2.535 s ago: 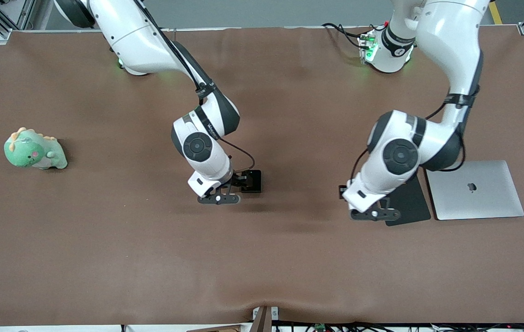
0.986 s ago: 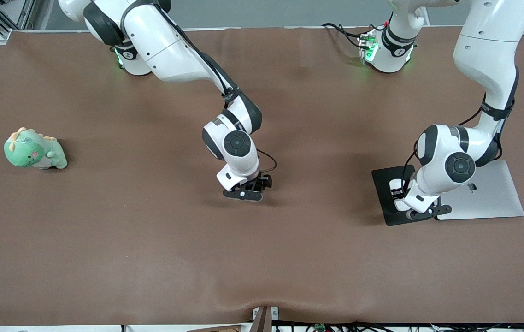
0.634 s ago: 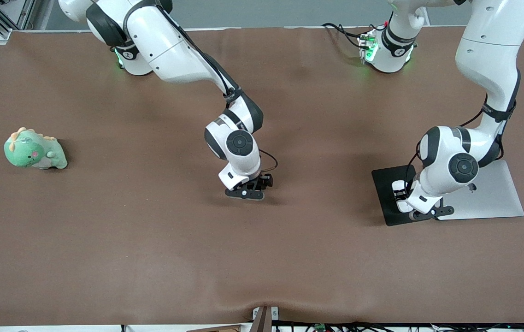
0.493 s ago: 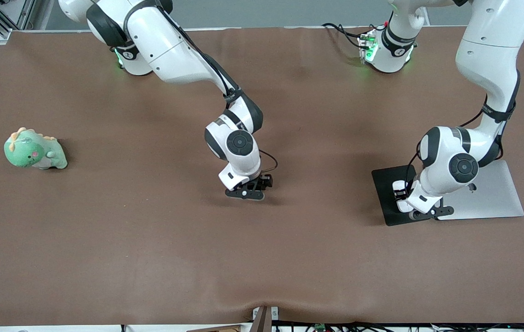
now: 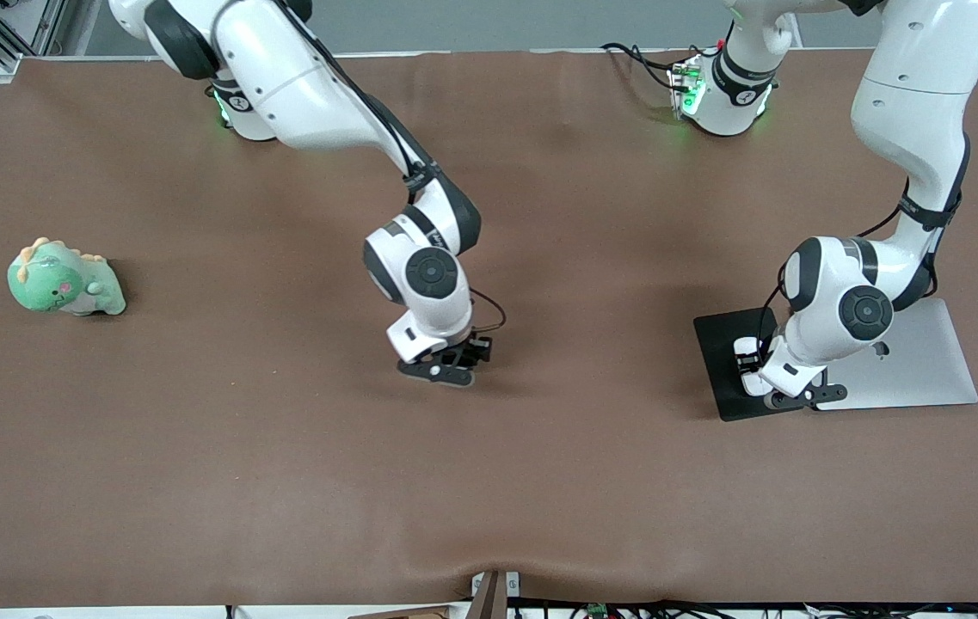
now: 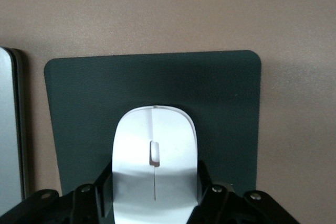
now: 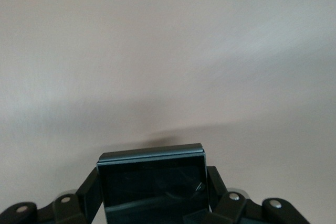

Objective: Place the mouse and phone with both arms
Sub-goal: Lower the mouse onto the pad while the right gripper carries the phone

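The closed silver laptop (image 5: pixel 910 361) shows an apple logo on its lid; I read no other writing. My left gripper (image 6: pixel 155 203) is clamped on the mouse (image 6: pixel 155 156) over the dark grey mat (image 6: pixel 226 108), which lies just beside the laptop. My right gripper (image 7: pixel 152 203) is clamped on the phone (image 7: pixel 152 182) over the bare brown table (image 5: pixel 196 447), near its middle. Only my wrist views show the mouse's grey centre line and the phone's glossy face; the front view alone shows a green toy dinosaur (image 5: pixel 63 279) at my right arm's end.
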You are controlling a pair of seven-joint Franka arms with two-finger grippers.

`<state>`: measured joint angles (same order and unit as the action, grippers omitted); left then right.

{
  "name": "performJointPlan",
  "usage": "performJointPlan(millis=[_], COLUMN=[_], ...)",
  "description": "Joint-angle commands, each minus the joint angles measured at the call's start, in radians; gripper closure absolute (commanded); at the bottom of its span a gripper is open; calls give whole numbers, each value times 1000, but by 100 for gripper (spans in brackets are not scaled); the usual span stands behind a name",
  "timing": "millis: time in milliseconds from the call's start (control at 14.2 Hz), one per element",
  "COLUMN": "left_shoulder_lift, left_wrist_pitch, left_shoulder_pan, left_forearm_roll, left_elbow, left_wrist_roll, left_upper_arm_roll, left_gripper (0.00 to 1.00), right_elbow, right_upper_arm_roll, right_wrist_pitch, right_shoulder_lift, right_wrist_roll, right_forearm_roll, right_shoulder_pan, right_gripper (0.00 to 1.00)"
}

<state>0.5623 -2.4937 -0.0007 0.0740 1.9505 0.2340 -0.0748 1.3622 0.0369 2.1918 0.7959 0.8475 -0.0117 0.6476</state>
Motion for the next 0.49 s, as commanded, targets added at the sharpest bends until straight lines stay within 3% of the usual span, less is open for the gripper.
performJointPlan(millis=[0,211,352,423], left_shoulder_lift=[1,4,4,4], left_wrist_pitch=[-24,-33,-33,-33], left_shoulder_pan=[7,4,4,5], left_forearm_roll=[29,29,29,29], left_elbow=[11,11,10,10], left_wrist_roll=[-5,-5,-4,-4], left_upper_arm_roll=[-8,-8,-8,-8], left_gripper=[45,41,5,0], right_elbow=[43,58,118,130], right_upper_arm_roll=[-22,-25,-23,-25], right_wrist_pitch=[-153,-224,-210,-210], right_shoulder_lift=[-159,-219,-242,-247], right_wrist_roll=[-114,-180,-287,-365], right_forearm_roll=[-8,-5,-5,-5], right_shoulder_pan=[-136,-282,-380,-441], right_gripper=[100,100,100,100])
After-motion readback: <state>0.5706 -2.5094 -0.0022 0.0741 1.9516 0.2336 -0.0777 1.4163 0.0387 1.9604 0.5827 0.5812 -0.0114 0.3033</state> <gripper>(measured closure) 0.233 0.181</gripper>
